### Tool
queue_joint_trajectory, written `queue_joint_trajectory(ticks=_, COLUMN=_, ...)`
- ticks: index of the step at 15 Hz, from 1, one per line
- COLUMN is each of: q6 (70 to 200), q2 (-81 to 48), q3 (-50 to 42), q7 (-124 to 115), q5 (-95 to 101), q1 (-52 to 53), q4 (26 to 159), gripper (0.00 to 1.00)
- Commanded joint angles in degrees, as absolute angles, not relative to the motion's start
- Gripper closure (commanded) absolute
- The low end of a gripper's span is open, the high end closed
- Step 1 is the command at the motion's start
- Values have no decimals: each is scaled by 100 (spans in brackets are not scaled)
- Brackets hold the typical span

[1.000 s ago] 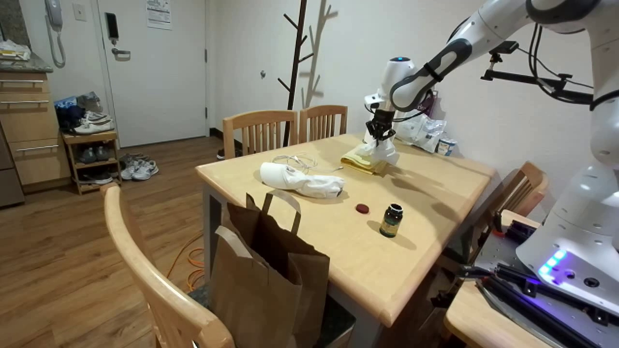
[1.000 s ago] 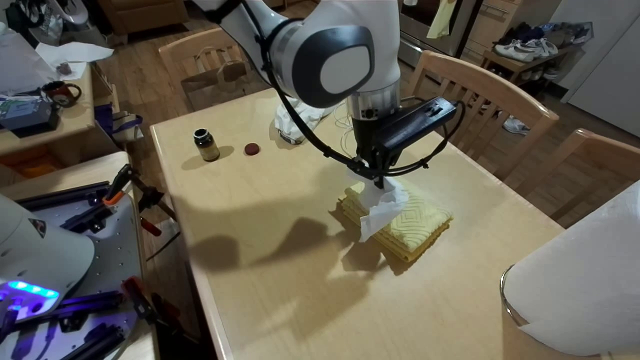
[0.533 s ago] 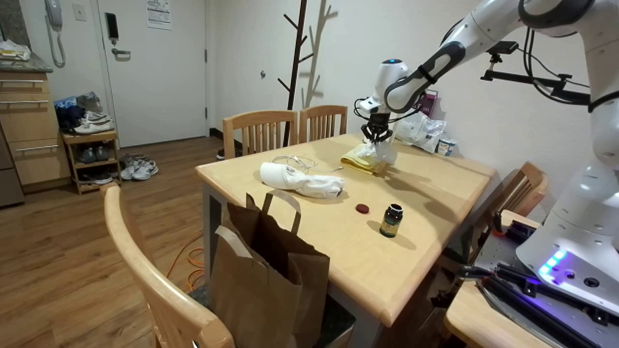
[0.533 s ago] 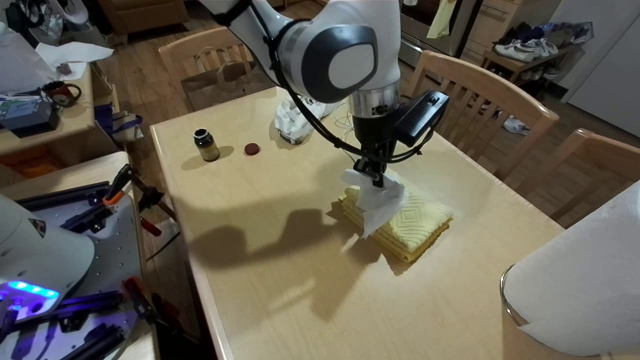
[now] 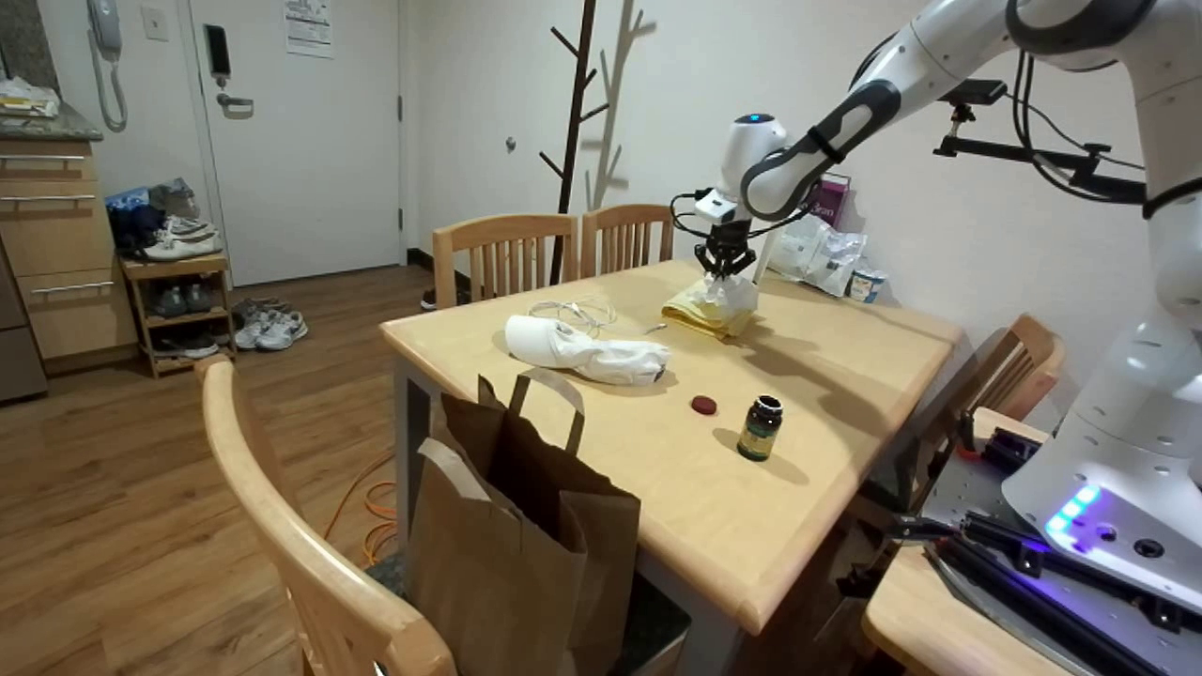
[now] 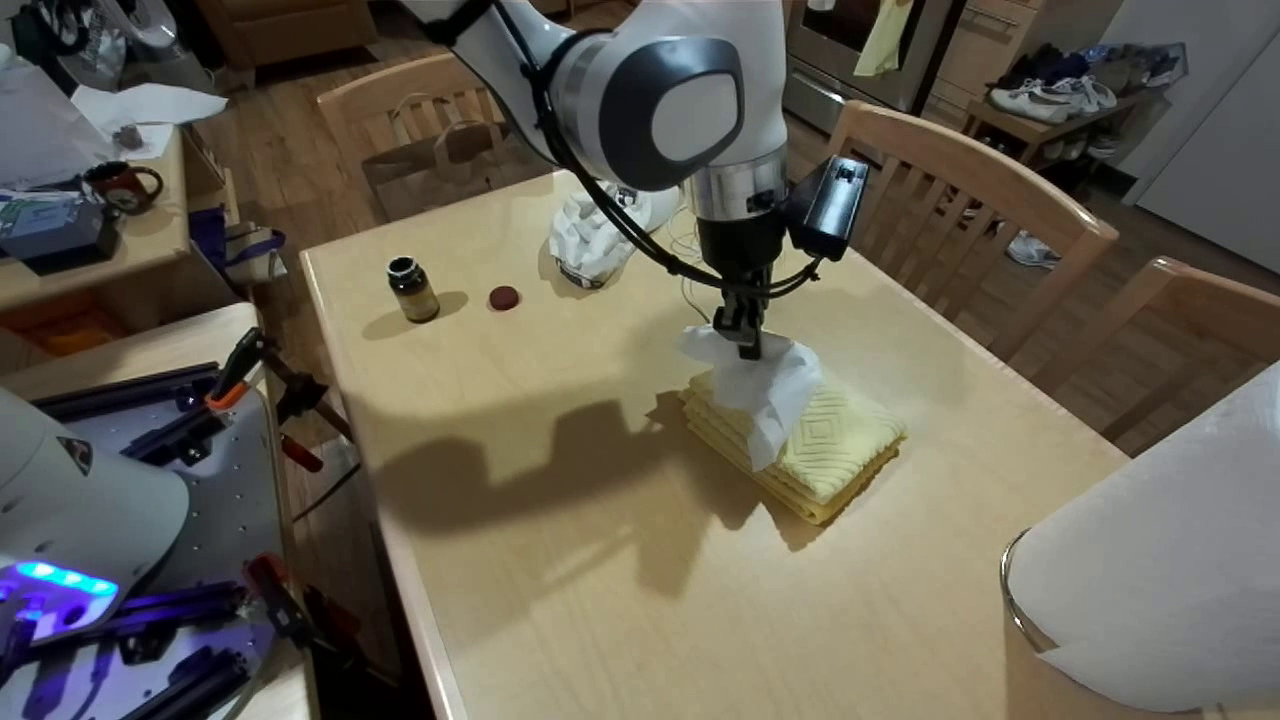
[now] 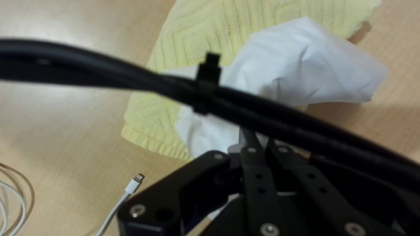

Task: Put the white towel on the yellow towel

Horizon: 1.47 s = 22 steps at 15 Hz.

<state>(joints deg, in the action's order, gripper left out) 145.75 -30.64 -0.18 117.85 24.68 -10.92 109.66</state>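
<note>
In an exterior view, take the yellow towel (image 6: 830,450) as the middle of a clock with twelve at the top of the picture. It lies folded in layers on the table (image 6: 850,640), a diamond pattern on its upper side. The robot arm (image 6: 690,110) reaches to about eleven o'clock, its jaws drawn together with the white towel (image 6: 768,395) pinched between their tips. The white towel hangs crumpled from them, partly over the yellow one; I cannot say whether its lower end touches it. Near ten o'clock, well apart from the towels, a dark bottle (image 6: 415,292) stands upright with a dark red lid (image 6: 504,298) lying near it; a white bundle (image 6: 590,238) lies between ten and eleven. Between three and four there is a large white roll (image 6: 1170,570), cut off by the picture's edge. In the wrist view, clocked from the middle of the picture, a black cord (image 7: 229,105) runs in front of both towels from between nine and ten to between three and four, hiding part of the white towel. One end of the white towel juts past the yellow towel's edge, between two and three. A white plug (image 7: 133,185) lies on the table between seven and eight.
</note>
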Motion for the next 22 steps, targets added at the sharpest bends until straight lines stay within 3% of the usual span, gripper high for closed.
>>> queue_joint_trajectory(ticks=1, q6=14581, q2=-3103, q3=-89, q7=12025, q5=2200, q1=-1195, q4=10920, gripper=65)
queue_joint_trajectory(ticks=11, q6=14400, q2=-2586, q3=-416, q7=11170, q5=1642, q1=-1204, q4=11120, gripper=2)
queue_joint_trajectory(ticks=19, q6=12209, q2=-1389, q3=-634, q7=9051, q5=1475, q1=-847, q4=11271, gripper=0)
queue_joint_trajectory(ticks=22, q6=12202, q2=-1207, q3=-591, q7=8394, q5=1091, q1=-897, q4=11555, gripper=0)
